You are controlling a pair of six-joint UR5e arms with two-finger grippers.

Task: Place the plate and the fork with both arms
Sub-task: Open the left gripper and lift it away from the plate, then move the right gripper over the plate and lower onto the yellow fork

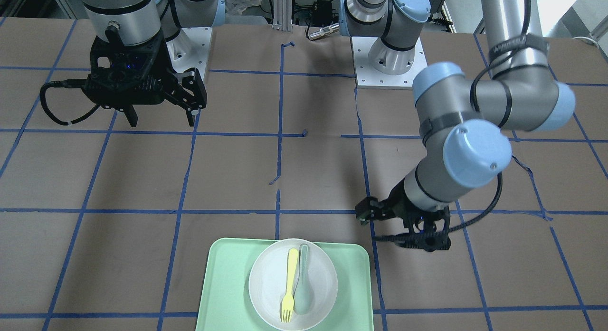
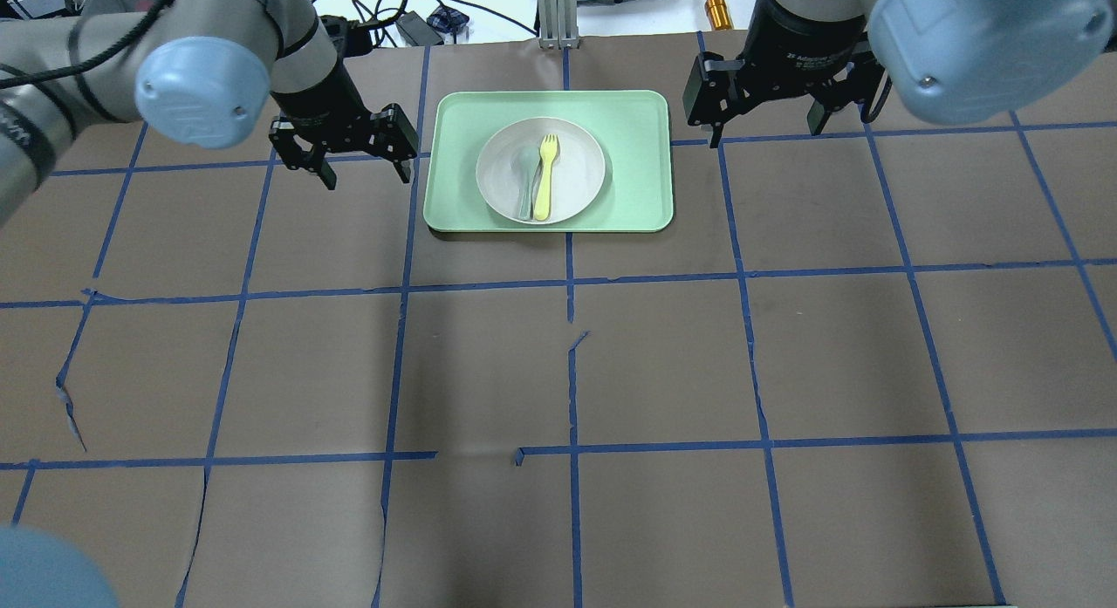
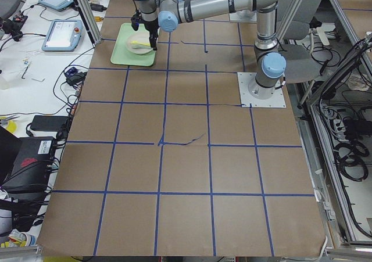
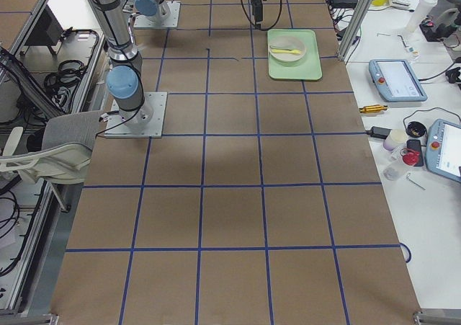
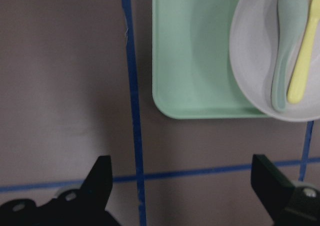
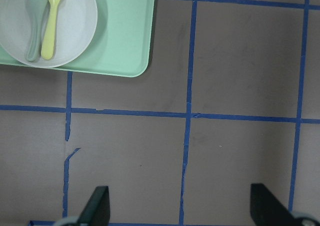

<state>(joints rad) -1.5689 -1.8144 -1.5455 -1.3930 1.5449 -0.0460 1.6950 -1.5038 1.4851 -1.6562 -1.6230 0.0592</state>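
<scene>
On my overhead feed the tray (image 2: 637,154) sits at 12 o'clock on the table (image 2: 663,355), and the plate (image 2: 580,167) lies in the tray's middle. The fork (image 2: 546,176) rests in the plate, tines toward 12 o'clock and handle toward 6. The spoon (image 2: 526,167) lies alongside at the fork's 9 o'clock, bowl also toward 12; I cannot tell whether the 2 touch.

The left gripper (image 2: 366,176) hangs at the tray's 9 o'clock, just beside its edge, jaws spread wide with nothing between them. My left wrist feed shows its fingers (image 5: 100,178) far apart over the table, with the tray's corner at 1 o'clock.

The right gripper (image 2: 766,133) hangs at the tray's 3 o'clock, near it but apart. It is likewise wide open and empty, and its wrist feed shows the tray at 11 o'clock.
</scene>
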